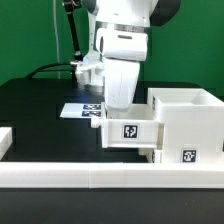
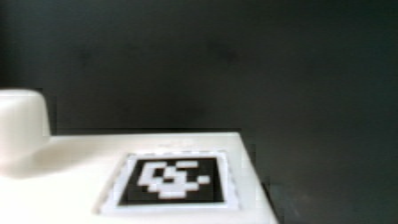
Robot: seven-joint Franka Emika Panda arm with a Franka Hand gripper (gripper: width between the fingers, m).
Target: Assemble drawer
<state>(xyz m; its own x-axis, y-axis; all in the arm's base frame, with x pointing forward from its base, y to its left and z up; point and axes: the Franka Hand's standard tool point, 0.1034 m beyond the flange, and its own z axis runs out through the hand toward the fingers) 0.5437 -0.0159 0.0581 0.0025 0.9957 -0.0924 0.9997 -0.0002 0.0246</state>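
Note:
The large boxy drawer case (image 1: 190,112) stands at the exterior view's right, with a tag (image 1: 187,155) low on its front. A small open-topped tray (image 1: 132,134) with a tag sticks out of the case's left side. My gripper (image 1: 118,112) comes down at the tray's left end. Its fingertips are hidden behind the tray wall. The wrist view shows a blurred white face with a tag (image 2: 175,178) very close, seemingly the tray, and a rounded white edge (image 2: 18,135) beside it. No fingers show there.
The long low white border wall (image 1: 110,185) runs along the front. The marker board (image 1: 82,110) lies on the black table (image 1: 40,110) behind my gripper. Another white piece (image 1: 5,140) pokes in at the exterior view's left edge.

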